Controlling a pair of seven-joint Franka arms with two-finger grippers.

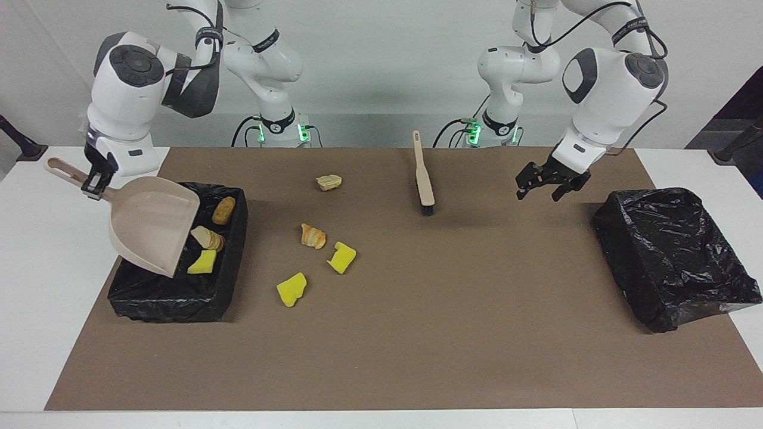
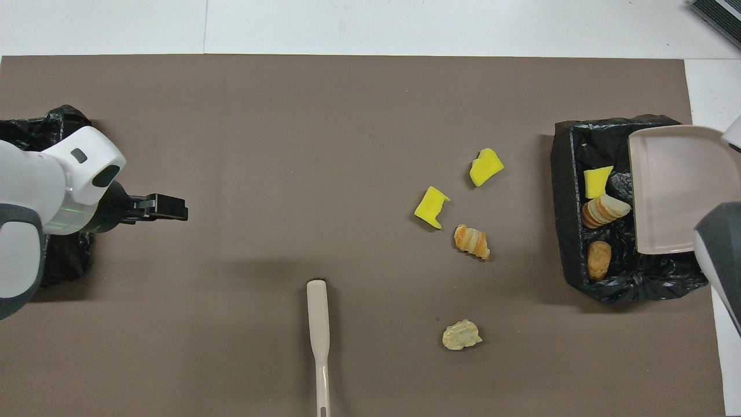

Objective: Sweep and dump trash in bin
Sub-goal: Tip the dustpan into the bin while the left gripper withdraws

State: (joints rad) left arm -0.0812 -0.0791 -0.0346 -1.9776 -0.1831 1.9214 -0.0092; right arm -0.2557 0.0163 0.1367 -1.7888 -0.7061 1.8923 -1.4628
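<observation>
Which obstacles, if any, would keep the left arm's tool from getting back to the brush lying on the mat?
Probably none. The left tool hangs open and empty over bare mat, and the brush lies alone with nothing between them.

Pretty even, bright overhead lighting here, nothing dim. Soft shadows sit right under the brush (image 1: 424, 177) and beside the black bin (image 1: 179, 280). Its liner throws small shiny glints. Everything looks sharp, no real blur or edge warping.
</observation>
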